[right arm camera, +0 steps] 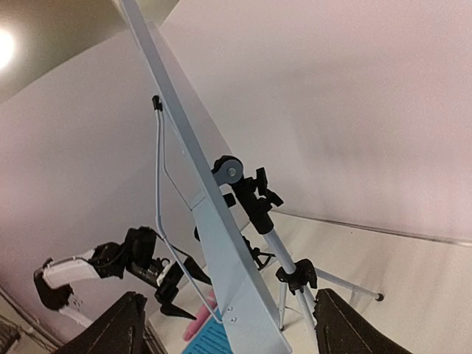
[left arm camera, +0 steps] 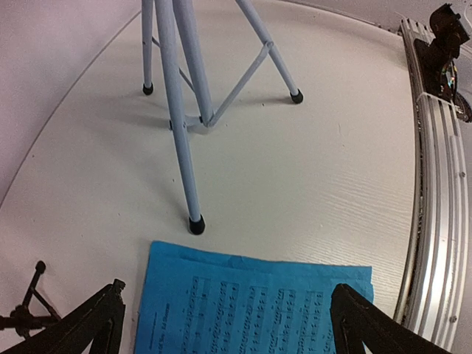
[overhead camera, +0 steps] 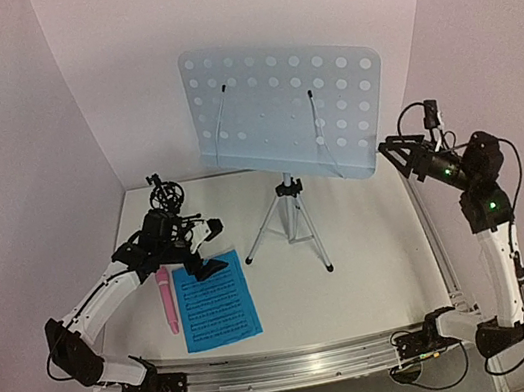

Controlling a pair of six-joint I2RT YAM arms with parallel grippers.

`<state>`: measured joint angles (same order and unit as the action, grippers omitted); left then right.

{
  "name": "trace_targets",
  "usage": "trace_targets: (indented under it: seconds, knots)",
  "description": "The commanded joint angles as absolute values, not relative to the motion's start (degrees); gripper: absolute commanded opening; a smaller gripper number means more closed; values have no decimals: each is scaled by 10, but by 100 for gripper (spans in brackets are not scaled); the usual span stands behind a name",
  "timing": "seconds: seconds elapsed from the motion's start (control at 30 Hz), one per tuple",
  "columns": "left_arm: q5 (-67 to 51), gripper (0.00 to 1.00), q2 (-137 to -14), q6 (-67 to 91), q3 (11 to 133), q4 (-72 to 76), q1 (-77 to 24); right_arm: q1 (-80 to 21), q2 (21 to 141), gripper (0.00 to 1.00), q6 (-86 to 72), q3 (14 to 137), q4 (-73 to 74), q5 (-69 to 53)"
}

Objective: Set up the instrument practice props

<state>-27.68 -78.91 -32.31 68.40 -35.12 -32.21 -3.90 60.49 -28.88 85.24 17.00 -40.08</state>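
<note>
Left arm poised over the score: the left gripper [overhead camera: 208,248] hangs above the far short edge of the blue sheet-music pages [overhead camera: 217,305], its fingers spread wide and holding nothing. The pages lie flat on the table [overhead camera: 374,257] towards its near-left corner, long axis running from the near edge towards the back. In the left wrist view their right long edge runs across the view, with the two fingers set across most of the page length. The next lift turns on that alignment. The left arm is plainly the nearer one, though a flat sheet will likely have to be caught by its edge.

The pink stick microphone [overhead camera: 167,299] lies just beside the pages on their left, parallel to them. The small black tripod mic mount [overhead camera: 165,195] stands by the far-left corner.

The pale-blue perforated music-stand desk [overhead camera: 283,111] stands on its silver tripod legs [overhead camera: 291,216] mid-table towards the back, tilted. The right gripper [overhead camera: 394,156] sits at the desk's lower right corner, fingers parted wide to either side of the panel edge and apparently gripping nothing.
</note>
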Motion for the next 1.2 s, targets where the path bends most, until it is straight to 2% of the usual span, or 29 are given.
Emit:
trace_targets:
  seconds: [0.0, 0.13, 0.27, 0.43, 0.57, 0.63, 0.77, 0.83, 0.97, 1.17]
  knots:
    - [-221, 96, -756, -346, 681, -496, -320, -38, 551, 79, -370, 783, 272, -241]
    - [-188, 93, -742, -360, 631, -576, -320, -39, 521, 79, -402, 715, 402, -203]
    - [-139, 92, -721, -366, 581, -596, -320, -40, 486, 78, -448, 604, 428, -234]
    - [-97, 89, -735, -339, 554, -573, -320, -72, 455, 74, -472, 519, 446, -205]
    - [-89, 87, -744, -323, 546, -570, -316, -192, 464, 71, -514, 472, 457, -129]
    - [-81, 87, -752, -328, 538, -569, -312, -298, 495, 71, -549, 464, 456, -77]
    - [-66, 85, -759, -341, 512, -530, -310, -532, 629, 71, -580, 509, 452, 73]
    - [-67, 85, -759, -341, 517, -528, -309, -609, 717, 72, -567, 557, 433, 105]
    - [-61, 81, -750, -348, 523, -513, -309, -670, 865, 70, -512, 656, 314, 80]
    - [-41, 71, -729, -371, 484, -479, -309, -678, 1103, 67, -456, 891, 228, 36]
